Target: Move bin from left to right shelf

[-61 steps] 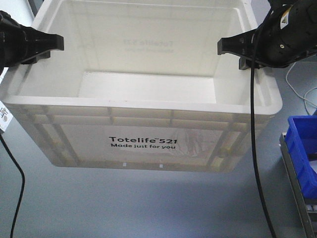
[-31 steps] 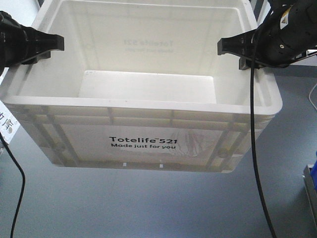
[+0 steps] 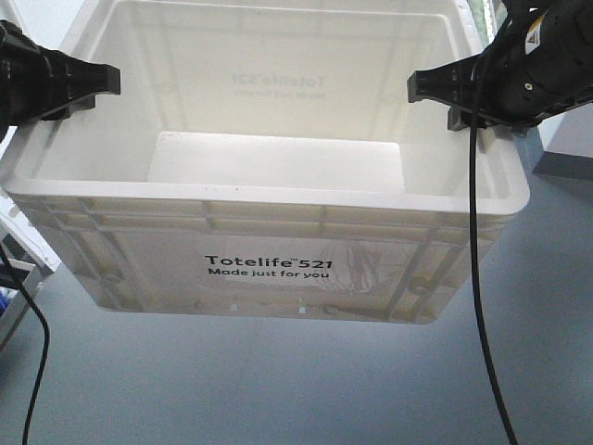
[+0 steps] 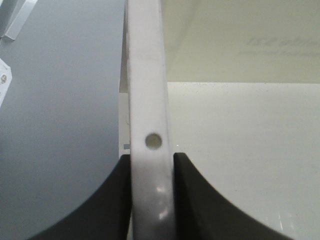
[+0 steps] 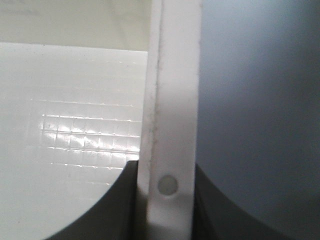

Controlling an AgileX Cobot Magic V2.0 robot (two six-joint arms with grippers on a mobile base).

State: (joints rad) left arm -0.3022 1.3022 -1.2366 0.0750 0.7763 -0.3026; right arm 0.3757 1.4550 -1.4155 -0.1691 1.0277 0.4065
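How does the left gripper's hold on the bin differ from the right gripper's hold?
The left gripper clamps the bin's left rim; the right gripper, its right rim. A rim hole lies just past the left jaws; another sits between the right jaws. Both are shut on the bin.

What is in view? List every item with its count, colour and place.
bin: one, white with black print, centre, empty, held above the floor
floor: one, grey, beneath the bin
cables: two, black, hanging at the left and right sides
left gripper: one, black, shut on the bin's left rim
right gripper: one, black, shut on the bin's right rim
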